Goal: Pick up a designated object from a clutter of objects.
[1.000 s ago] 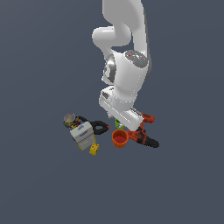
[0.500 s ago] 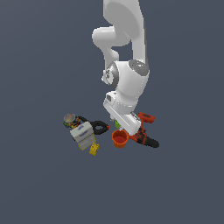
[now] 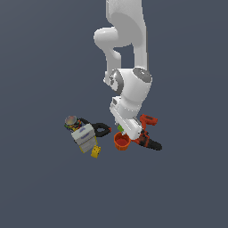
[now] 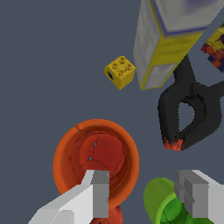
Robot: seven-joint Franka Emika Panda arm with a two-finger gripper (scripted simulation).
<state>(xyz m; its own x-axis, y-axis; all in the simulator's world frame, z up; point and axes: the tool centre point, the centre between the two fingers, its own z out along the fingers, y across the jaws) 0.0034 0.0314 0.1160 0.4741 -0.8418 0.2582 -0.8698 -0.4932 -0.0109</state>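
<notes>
Since the earlier frames, the arm has come lower and its wrist has tilted, bringing the gripper [image 3: 128, 133] down over the clutter; the objects themselves have not shifted.

Survey the exterior view from its left to its right. First comes a can [image 3: 71, 121], then the white-yellow box [image 3: 84, 137] with the small yellow block [image 3: 95, 152] just beside it. The black-handled clamp [image 3: 100, 129] lies next, between the box and the cups. The orange-red cup [image 3: 122, 142], your designated object, stands upright on the desk [image 3: 44, 187], mouth up, directly under the gripper. A sliver of the green cup [image 3: 120, 128] shows just behind it. The red-and-black power drill [image 3: 147, 133] lies furthest to the exterior view's right, touching or nearly touching the orange-red cup.

In the wrist view, the gripper [image 4: 146, 192] is spread open and holds nothing. One finger [image 4: 94, 192] sits over the interior of the orange-red cup [image 4: 87, 153] near its rim; the other is over the green cup [image 4: 164, 201]. The adjoining walls of both cups lie between them.

The step in hand is the final approach, before any grasp. For the next move, confirm that only the orange-red rim lies between the fingers. As aligned now, closing risks pinching the green cup as well. Shift away from the green cup, descend, then close.
</notes>
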